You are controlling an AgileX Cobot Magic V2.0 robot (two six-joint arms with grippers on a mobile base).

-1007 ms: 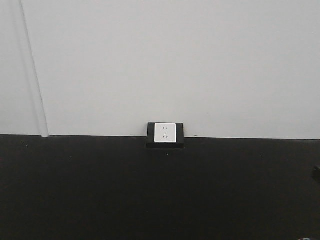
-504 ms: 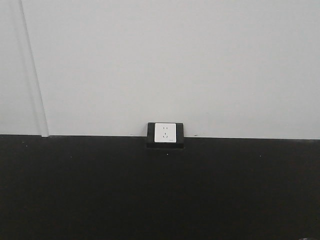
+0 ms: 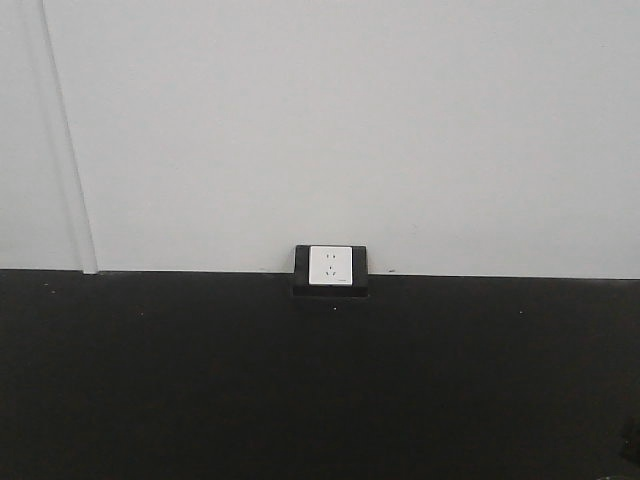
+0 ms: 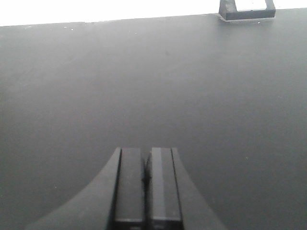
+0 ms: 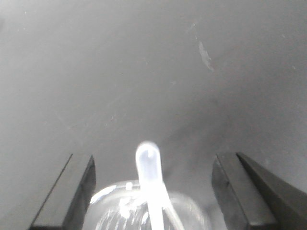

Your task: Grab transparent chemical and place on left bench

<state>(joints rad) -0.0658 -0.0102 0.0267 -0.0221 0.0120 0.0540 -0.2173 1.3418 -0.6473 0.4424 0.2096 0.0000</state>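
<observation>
The transparent chemical (image 5: 120, 208), a clear glass beaker with a whitish dropper stick (image 5: 148, 160) leaning out, fills the bottom of the right wrist view. My right gripper (image 5: 152, 163) has one finger at each side of the glass and is still open. The bench's black top (image 3: 300, 400) spans the front view below a pale wall. My left gripper (image 4: 147, 152) hovers over the same black top (image 4: 144, 86), shut with nothing between its fingers. Neither gripper shows clearly in the front view.
A white wall socket in a black frame (image 3: 332, 266) sits where the wall meets the bench; it also shows at the top right of the left wrist view, socket (image 4: 247, 8). A vertical wall seam (image 3: 70, 150) runs at the left.
A dark shape at the right edge of the front view has dropped from mid-height to the bottom corner. The wall, bench and socket have not shifted.
</observation>
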